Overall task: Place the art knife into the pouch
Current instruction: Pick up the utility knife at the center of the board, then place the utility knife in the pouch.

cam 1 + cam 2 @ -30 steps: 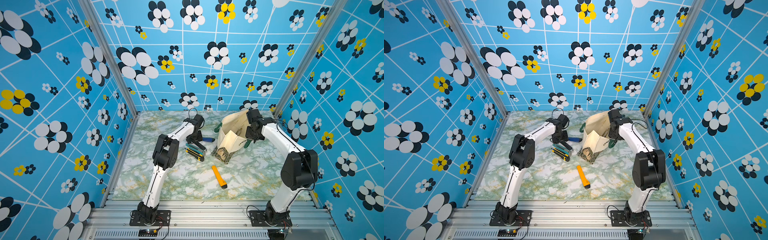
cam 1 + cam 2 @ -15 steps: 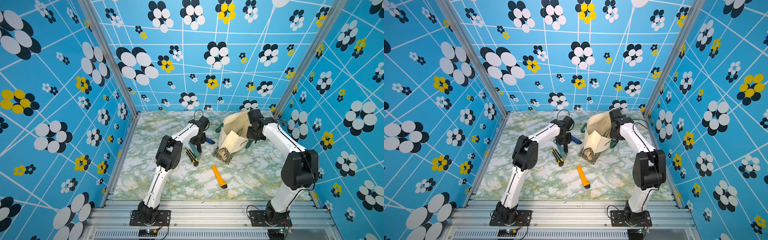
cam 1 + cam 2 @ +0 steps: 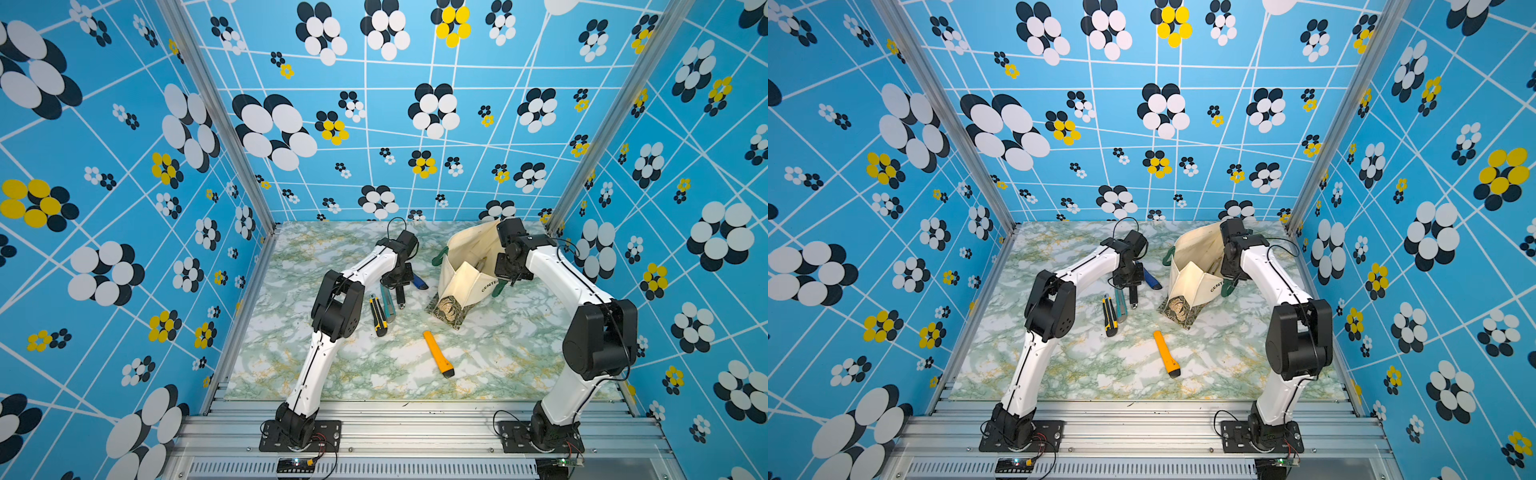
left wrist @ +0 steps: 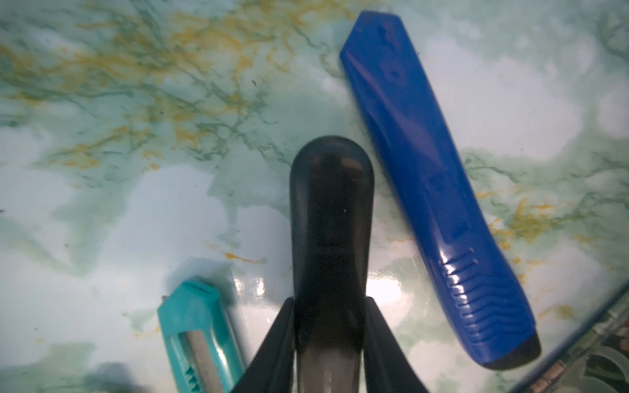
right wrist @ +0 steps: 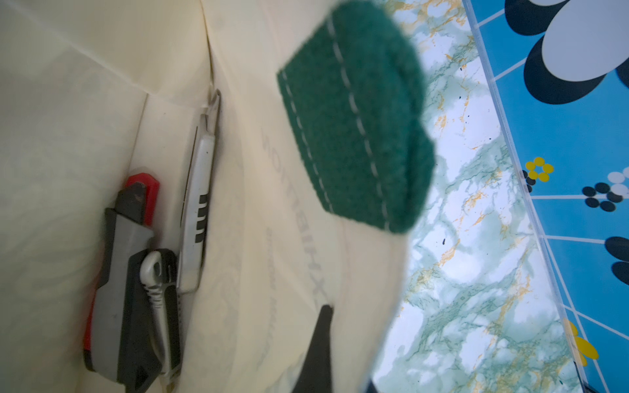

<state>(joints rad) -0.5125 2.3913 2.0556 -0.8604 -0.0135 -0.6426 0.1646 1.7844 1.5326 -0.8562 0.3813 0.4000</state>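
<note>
Left gripper [image 4: 329,304]: black fingers clamped on both flanks of the art knife [image 4: 330,211], which is smoky-black translucent plastic with a rounded butt. Can't tell if it's clear of the tabletop [image 3: 498,345], a glossy green-white marble print with ochre veins.

Tight on either side:
- Blue knife [image 4: 432,190]: glossy moulded plastic, ribbed grip, dark end cap. Just beside the art knife with a narrow gap.
- Teal knife [image 4: 200,335]: translucent plastic, metal blade showing in its slot. Close on the other flank.
- Yellow-and-black knife [image 3: 377,316]: next to the teal one, on the left arm's side.

Orange knife [image 3: 437,354], black end, lies alone front-centre, well apart from everything. Most free room is there, between the two arm bases.

Right gripper [image 3: 508,272]: closed, pinching the rim of the pouch [image 3: 459,286], a cream canvas tote with a leafy green-brown bottom band, mouth open. The pouch stands back right, near the right wall [image 5: 561,170], with a strip of bare marble between them. A dark green felt-like handle [image 5: 354,119] with white stitching flops over the rim.

Inside, down in the canvas fold, three knives lie side by side, touching:
- Grey-black knife [image 5: 119,289] with a red end.
- Small black-and-silver knife with a metal loop.
- Slim white knife [image 5: 199,204].
</note>
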